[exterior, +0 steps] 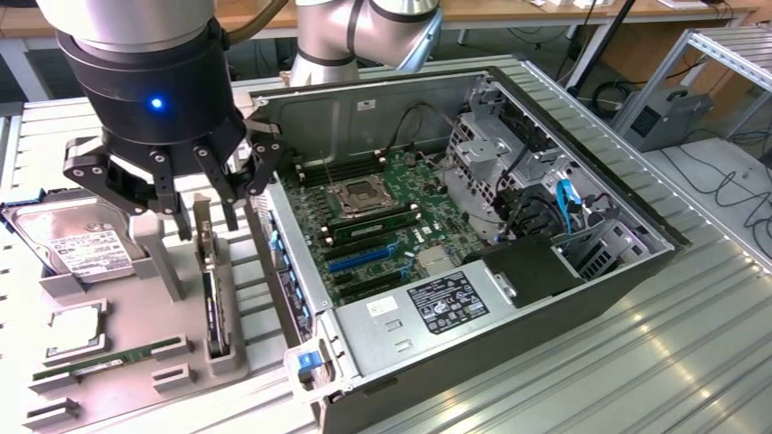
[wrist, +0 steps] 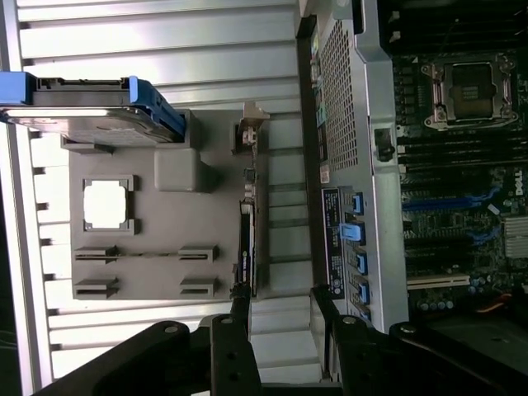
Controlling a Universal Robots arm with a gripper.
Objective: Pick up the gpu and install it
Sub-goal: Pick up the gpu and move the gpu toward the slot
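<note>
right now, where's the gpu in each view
exterior view: the gpu stands on edge in the grey holder at the exterior view's left, beside the computer case, just below the open gripper.
wrist view: the gpu stands on edge along the holder's side nearest the case.
shared landmark: the hard drive, in the same holder.

Open computer case (exterior: 350,113), centre right, motherboard (exterior: 399,203) exposed. Hard drive (exterior: 79,244), CPU (exterior: 75,330) and RAM stick (exterior: 90,364) on grey holder (exterior: 127,312), lower left
</note>
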